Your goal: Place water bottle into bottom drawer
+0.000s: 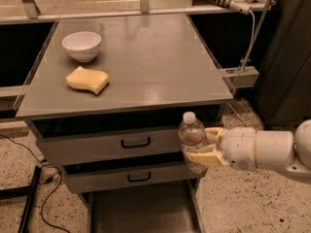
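The water bottle (192,139), clear with a white cap, is held upright in my gripper (203,145), which is shut on it. The white arm comes in from the right. The bottle hangs in front of the cabinet's right front corner, level with the two upper drawer fronts. The bottom drawer (144,210) is pulled open below and to the left of the bottle, showing a dark flat floor with grey side walls.
A white bowl (81,45) and a yellow sponge (88,79) lie on the grey cabinet top (160,57) at the left. Two shut drawers with black handles (135,142) sit above the open one. Cables lie on the speckled floor at the left.
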You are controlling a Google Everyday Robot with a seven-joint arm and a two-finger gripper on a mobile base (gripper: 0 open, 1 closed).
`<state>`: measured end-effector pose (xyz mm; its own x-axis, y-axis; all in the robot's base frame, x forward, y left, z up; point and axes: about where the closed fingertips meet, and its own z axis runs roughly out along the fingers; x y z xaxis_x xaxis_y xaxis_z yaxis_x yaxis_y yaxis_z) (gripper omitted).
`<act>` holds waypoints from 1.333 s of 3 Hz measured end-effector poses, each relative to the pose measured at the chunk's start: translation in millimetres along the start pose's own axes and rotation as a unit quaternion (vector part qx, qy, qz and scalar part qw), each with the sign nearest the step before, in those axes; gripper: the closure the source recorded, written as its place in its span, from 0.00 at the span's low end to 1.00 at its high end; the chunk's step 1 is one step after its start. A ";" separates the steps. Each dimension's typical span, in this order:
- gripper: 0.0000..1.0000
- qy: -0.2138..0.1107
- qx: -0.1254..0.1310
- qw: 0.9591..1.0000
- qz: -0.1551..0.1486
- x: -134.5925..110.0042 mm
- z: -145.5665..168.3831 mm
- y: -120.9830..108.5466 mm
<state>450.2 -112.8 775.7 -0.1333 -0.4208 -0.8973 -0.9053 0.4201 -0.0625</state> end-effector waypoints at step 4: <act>1.00 0.011 0.087 0.996 -0.025 176.2 89.2 14.6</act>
<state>449.5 -109.1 577.7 -0.1008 -0.4615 -0.8814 -0.8278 0.5304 -0.1830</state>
